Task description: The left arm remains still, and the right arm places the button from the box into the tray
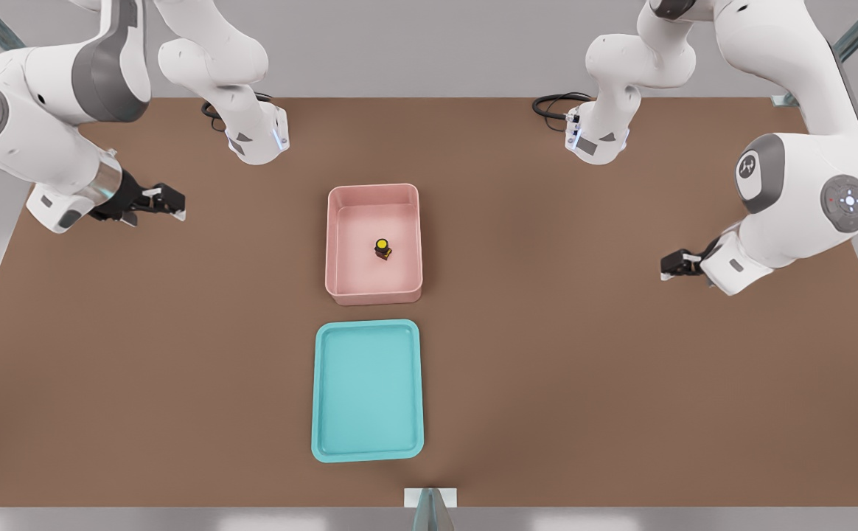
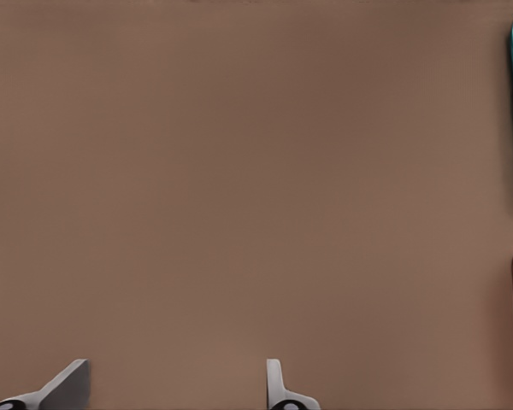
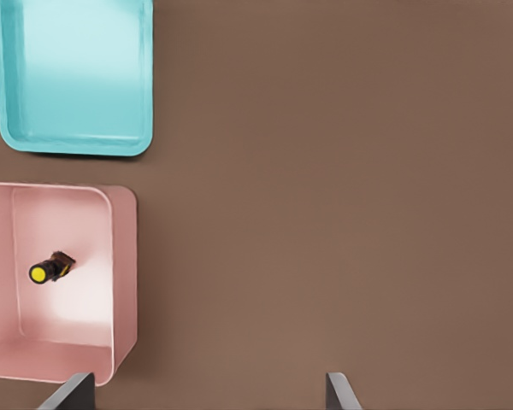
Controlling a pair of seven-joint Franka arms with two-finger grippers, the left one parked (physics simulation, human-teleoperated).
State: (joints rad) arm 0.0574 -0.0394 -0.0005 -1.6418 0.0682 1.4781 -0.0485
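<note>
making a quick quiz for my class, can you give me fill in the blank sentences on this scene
1. The button sits inside the ____ box.
2. The turquoise tray holds ____ objects.
3. The button's cap is ____.
4. The right arm's gripper, at the front view's left, hangs over the bare ____, away from the box.

Missing words: pink; no; yellow; table

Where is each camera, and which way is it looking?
Front view: high up, looking down at the table, both arms, the pincer at its left, open.
Right wrist view: on the working arm, facing down; fingertips show.
Left wrist view: on the parked arm, facing bare table; fingertips show.
All share the box and tray; the button shows in two.
</note>
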